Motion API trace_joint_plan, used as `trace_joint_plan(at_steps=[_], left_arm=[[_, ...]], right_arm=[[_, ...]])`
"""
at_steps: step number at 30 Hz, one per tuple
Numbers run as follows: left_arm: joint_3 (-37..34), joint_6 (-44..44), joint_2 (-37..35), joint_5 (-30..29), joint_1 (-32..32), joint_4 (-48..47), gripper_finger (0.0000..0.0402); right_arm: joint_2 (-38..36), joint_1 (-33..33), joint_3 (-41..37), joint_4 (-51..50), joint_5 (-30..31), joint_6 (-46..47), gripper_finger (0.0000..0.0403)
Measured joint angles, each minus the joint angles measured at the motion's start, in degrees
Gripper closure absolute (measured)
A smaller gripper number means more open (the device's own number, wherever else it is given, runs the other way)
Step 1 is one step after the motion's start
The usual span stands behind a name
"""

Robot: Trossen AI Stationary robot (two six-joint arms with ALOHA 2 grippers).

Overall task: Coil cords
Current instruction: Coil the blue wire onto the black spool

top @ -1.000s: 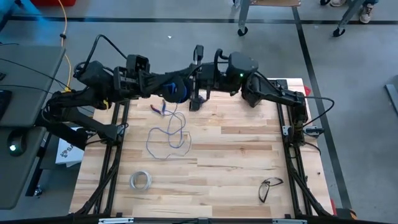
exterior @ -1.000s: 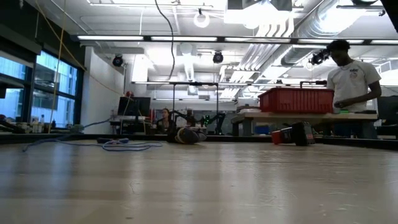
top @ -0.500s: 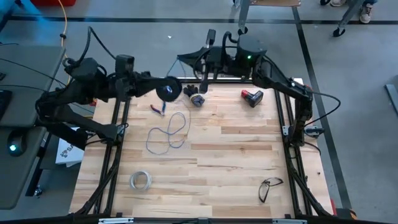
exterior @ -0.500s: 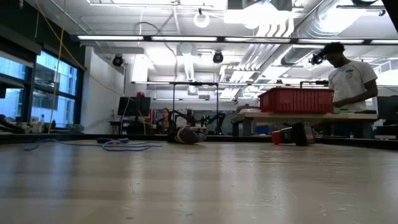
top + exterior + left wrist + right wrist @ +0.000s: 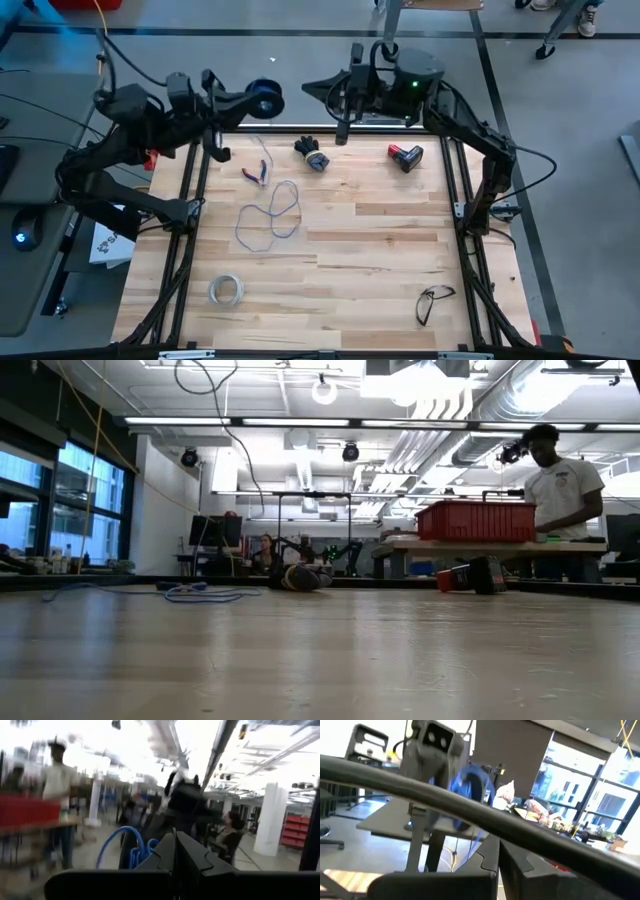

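While the left tool [image 5: 262,98] was raised above the far left edge of the counter [image 5: 380,260], its fingers were closed on the small round dark blue spool [image 5: 266,98], which hung in the air beyond the wood. The right tool [image 5: 341,125] was closed too and held nothing; it pointed roughly level above the far edge, a little to the right of the spool.

From the spool, the long thin bluish-grey wire [image 5: 268,215] seemed to fall to the counter, where most of it lay in loose open loops on the left half. I judge the coiling to be at an early stage: the spool was lifted, but nearly all of the wire was not yet wound.

Small red-handled pliers [image 5: 255,173] lay just beside the far end of the loops and could catch the wire when it is pulled. A dark round object [image 5: 313,156] and a red and black block [image 5: 405,156] lay farther right, near the far edge. A whitish ring of tape [image 5: 227,290] and black glasses [image 5: 434,300] lay well apart, near the front.
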Motion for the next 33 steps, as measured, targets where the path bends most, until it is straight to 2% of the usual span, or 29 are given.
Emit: trace_joint_plan(at_steps=[6, 9, 13, 18, 22, 27, 33], left_arm=[[0.0, 8.8, -0.4, 0.5, 0.1, -0.2, 0.0401], [0.0, 7.0, -0.5, 2.6, 0.1, -3.6, 0.0401], [0.0, 1.6, -0.5, 6.4, 0.1, -9.8, 0.0401], [0.8, -2.9, -0.3, 11.6, 0.6, -15.8, 0.0401], [6.0, -3.4, 1.8, 13.9, 1.8, -23.9, 0.0401], [12.8, -0.7, 4.8, 14.5, 2.0, -29.2, 0.0401], [16.9, -0.8, 7.1, 15.9, 2.0, -32.4, 0.0401]], right_arm=[[-0.3, 1.0, 0.0, -2.1, 2.1, 1.5, 0.0403], [-1.0, 1.0, 0.0, -3.8, 2.5, 2.3, 0.0403], [-1.8, 0.9, 0.0, -8.7, 0.8, 7.8, 0.0397], [-1.1, 1.1, 0.0, -17.6, -4.2, 12.5, 0.0342], [0.9, 2.2, -0.1, -22.4, -5.3, 11.9, 0.0283], [4.0, 3.3, -0.1, -18.3, -5.7, 11.6, 0.0238], [7.2, 3.5, -0.1, -11.7, -3.3, 11.1, 0.0231]])
